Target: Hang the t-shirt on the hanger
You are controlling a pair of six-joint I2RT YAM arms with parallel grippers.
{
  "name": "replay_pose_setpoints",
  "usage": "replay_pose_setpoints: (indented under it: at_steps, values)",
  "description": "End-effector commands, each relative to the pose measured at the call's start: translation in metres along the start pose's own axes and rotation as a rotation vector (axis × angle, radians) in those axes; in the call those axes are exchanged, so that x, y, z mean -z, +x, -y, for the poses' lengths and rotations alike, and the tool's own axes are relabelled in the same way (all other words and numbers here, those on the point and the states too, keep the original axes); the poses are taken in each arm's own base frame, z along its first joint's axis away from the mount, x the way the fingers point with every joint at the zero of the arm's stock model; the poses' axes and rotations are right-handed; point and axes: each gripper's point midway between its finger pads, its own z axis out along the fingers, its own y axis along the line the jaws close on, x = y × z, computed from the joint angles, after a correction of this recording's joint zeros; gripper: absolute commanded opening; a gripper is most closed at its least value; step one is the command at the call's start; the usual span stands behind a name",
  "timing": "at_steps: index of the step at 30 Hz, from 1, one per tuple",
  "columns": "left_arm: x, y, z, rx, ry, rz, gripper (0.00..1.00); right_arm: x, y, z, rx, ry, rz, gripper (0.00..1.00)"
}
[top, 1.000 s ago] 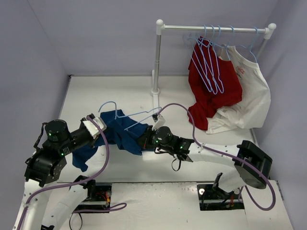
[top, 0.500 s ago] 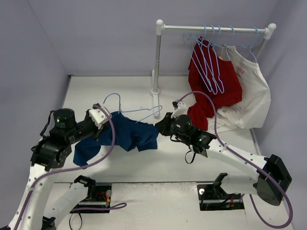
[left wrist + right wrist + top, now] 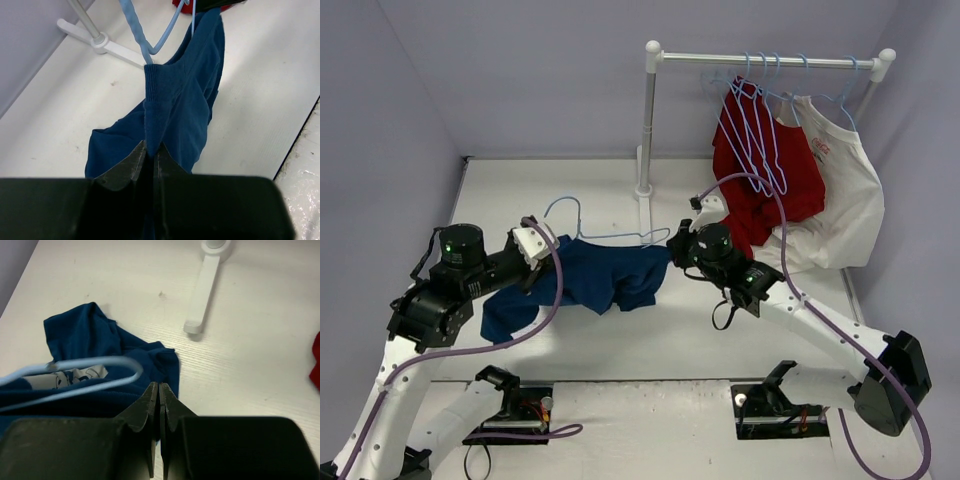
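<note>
Lately the right arm had been swung up and out from the middle of the counter (image 3: 550, 185) toward the rack (image 3: 649, 120), and the t-shirt (image 3: 610, 275), bunched a second earlier, was thereby drawn out into a long band between the two arms, mostly clear of the counter, one sleeve drooping at the left. The left pincer (image 3: 150, 150) was seen clamped tight on a fold of navy cloth just under the collar. The right pincer (image 3: 159, 387) was seen fully closed as well, and it was judged to be nipping the t-shirt's far edge, though the pinch itself was hidden under the fingers. The hanger (image 3: 135, 27) had been carried along. Its hook was seen rising out of the neck, while one wire shoulder lay bare over the pale label near the right pincer. The cloth was therefore judged to be only partly threaded, the stretch serving to open it for the rest of the wire. No container was in view. Only the rack held anything: a red shirt (image 3: 760, 200), a white shirt (image 3: 845, 210) and spare hangers (image 3: 760, 130) were hung from its rail, well apart from the t-shirt.
</note>
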Motion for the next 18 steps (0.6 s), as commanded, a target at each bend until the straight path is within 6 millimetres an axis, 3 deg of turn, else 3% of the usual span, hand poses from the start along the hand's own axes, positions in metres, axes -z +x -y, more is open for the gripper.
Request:
replay_pose_setpoints:
  at_steps: [1, 9, 18]
  values:
    - [0.003, -0.016, 0.002, -0.045, -0.005, 0.088, 0.0, 0.008, -0.027, 0.019, 0.023, 0.057, 0.083, 0.0]
    - [0.005, -0.002, 0.011, -0.03, 0.01, 0.082, 0.0, 0.012, -0.037, 0.034, 0.055, 0.077, 0.107, 0.0]
    - [-0.004, -0.006, 0.012, -0.019, 0.057, 0.067, 0.0, 0.017, -0.052, 0.019, 0.108, 0.001, 0.126, 0.0]
